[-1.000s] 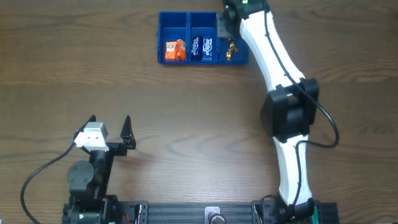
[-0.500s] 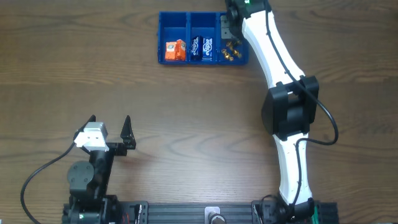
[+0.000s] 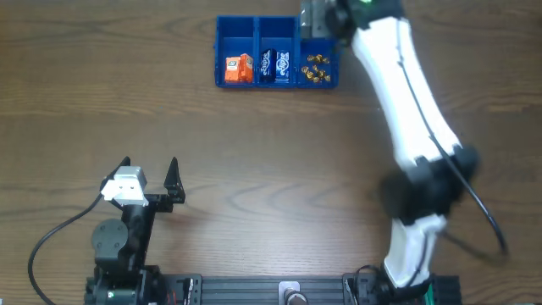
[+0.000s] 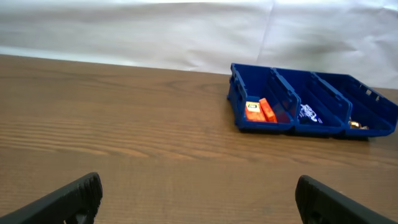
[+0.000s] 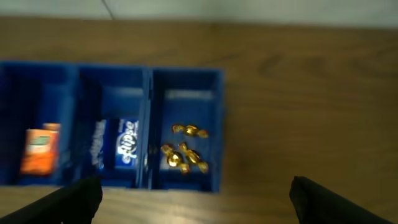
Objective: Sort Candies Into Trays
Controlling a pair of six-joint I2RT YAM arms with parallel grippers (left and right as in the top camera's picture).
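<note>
Fingers of the right tool [image 5: 196, 205] stand spread wide and empty above the blue tray [image 5: 149, 81], pulled up from its right-end compartment where it hung low a second ago, the arm blurred, probably mid-swing. Gold candies [image 5: 185, 152] lie loose in that compartment, beside blue packets [image 5: 124, 149] and orange candies [image 5: 38, 149] in the other two, so this drop looks done. Left tool [image 3: 151, 174] hangs open, well apart from the tray.
</note>
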